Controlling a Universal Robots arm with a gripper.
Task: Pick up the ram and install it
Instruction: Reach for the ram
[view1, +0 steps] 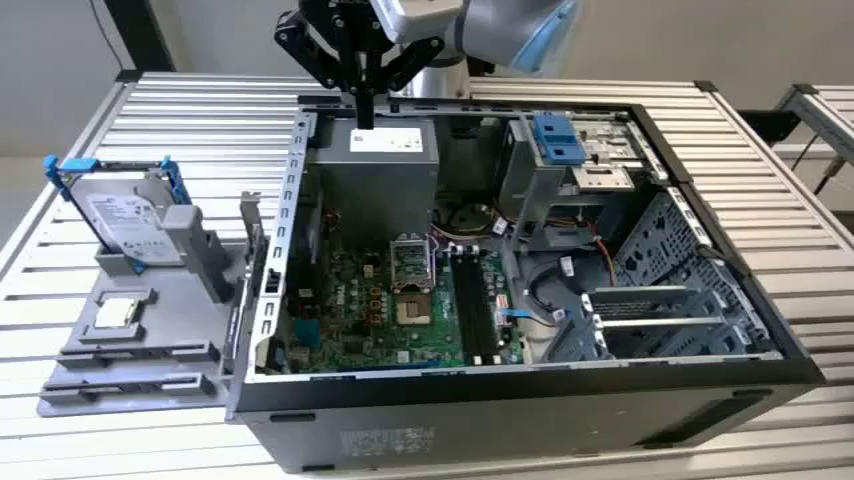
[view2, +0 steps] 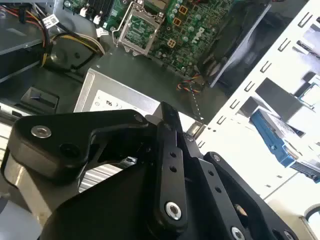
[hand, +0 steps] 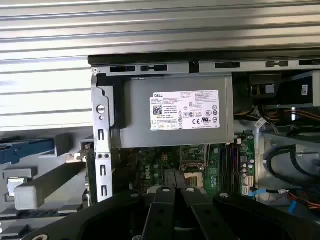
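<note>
Upper centre, exterior view: we are holding nothing in the narrowed claw (view1: 363, 92), with it hanging over the grey power supply.

Both wrist views near power supply (hand: 177, 112)

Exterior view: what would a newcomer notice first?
The open computer case fills the middle of the slatted table, its green motherboard exposed. The black pincer hangs over the grey power supply at the case's far end. At the exterior view's left, a hard drive in a blue frame stands upright on a grey holder.
</note>
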